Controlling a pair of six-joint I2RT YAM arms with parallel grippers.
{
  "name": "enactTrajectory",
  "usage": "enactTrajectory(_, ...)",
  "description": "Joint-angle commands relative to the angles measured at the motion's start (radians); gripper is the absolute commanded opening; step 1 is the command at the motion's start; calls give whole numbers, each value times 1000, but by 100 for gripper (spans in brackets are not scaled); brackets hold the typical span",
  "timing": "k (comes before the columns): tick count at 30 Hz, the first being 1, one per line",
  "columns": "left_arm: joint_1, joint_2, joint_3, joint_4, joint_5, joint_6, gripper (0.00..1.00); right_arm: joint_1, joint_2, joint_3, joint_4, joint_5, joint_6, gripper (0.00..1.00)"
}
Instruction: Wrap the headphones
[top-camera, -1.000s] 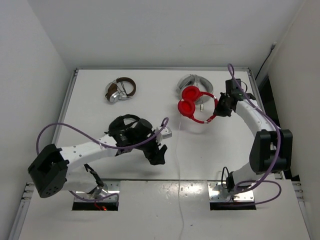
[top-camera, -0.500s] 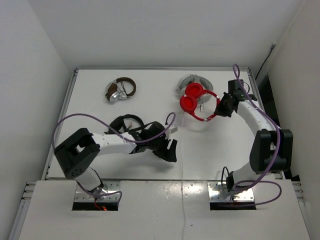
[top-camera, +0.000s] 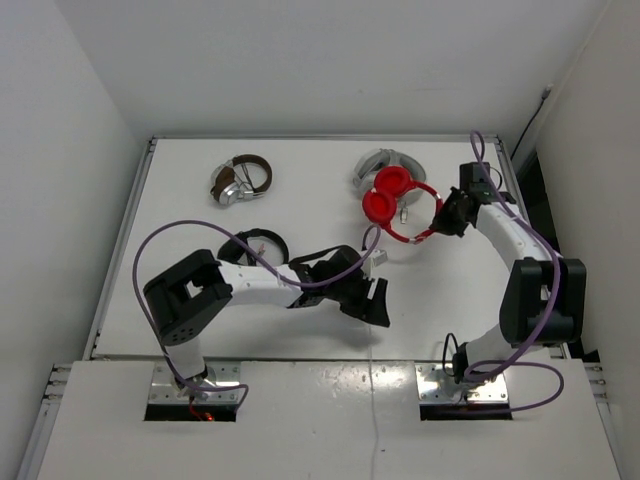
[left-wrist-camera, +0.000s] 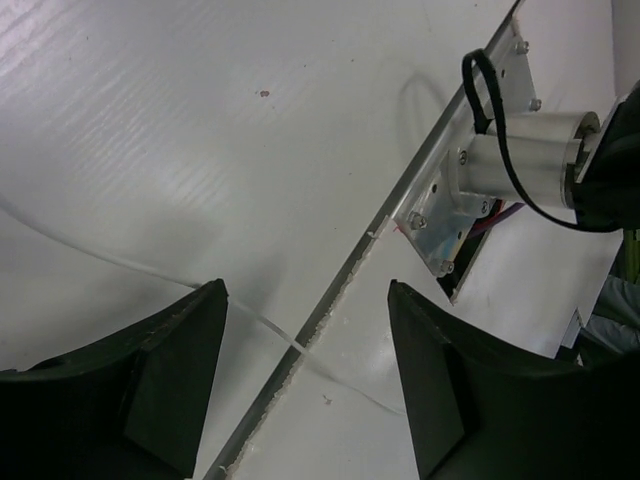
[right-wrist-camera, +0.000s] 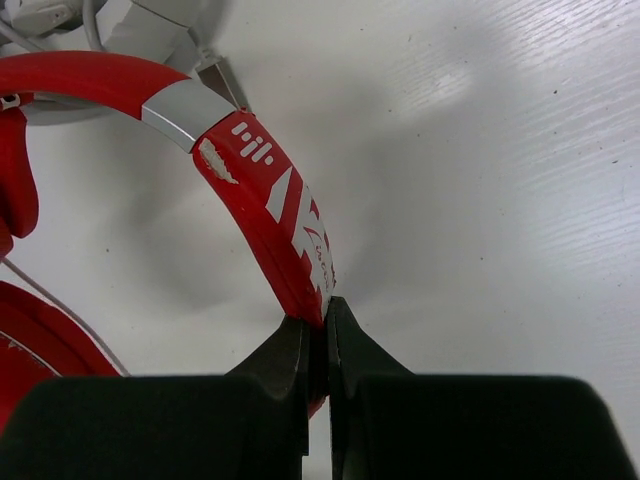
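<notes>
My right pincer (right-wrist-camera: 318, 338) is closed tight on the headband (right-wrist-camera: 250, 190) of the red headphones (top-camera: 395, 205). The two fingers are pressed against either face of the band, with only its thickness between them. The grip sits low on the curve of the band, just below the white printed lettering and the silver slider.

The headphones are right of the worktop's centre, toward the back. Their two round earcups are side by side, and the band arcs away from them toward my right wrist. The upper earcup lies against the white-grey headphones (top-camera: 372, 163) behind it; I cannot tell whether it rests on top of them.

My left pincer (top-camera: 377, 303) is spread wide and grips nothing. It hangs low over the near edge of the worktop, fingers pointing more sideways than down. The white cable (left-wrist-camera: 262, 322) runs across the surface beneath the gap between the fingers, crosses the edge seam and carries on over the front ledge. From here I cannot tell whether either finger touches it.

The black headphones (top-camera: 250, 245) lie beside my left forearm. The brown-and-silver headphones (top-camera: 240, 180) sit well apart at the far left.
</notes>
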Motion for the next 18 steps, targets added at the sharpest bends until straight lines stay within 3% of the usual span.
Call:
enactTrajectory(1, -21, 8, 23, 12, -10, -40, 71, -27, -24, 13, 85, -46, 43, 0)
enactTrajectory(10, -21, -42, -79, -13, -66, -61, 71, -56, -24, 33, 86, -46, 61, 0)
enactTrajectory(18, -63, 11, -10, 7, -66, -52, 73, -34, 55, 85, 95, -16, 89, 0)
